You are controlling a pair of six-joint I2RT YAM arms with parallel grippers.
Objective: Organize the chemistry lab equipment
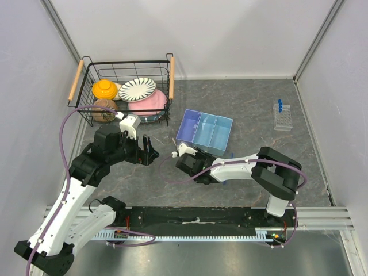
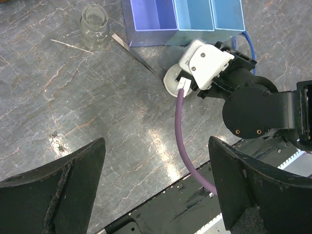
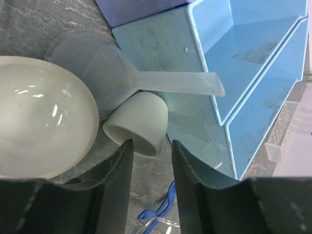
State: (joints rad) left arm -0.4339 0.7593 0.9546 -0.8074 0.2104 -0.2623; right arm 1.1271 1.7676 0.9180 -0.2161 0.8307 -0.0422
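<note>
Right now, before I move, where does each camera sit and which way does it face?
Top external: above and behind the bases, looking down on the table; left arm and right arm both show.
Left wrist: on the left arm, looking down past the open left end effector at the right arm and blue tray.
Right wrist: on the right arm, behind the right end effector, facing the tiny white cup, white dish and blue tray.
Shared: both wrist views show the white dish and blue tray.
</note>
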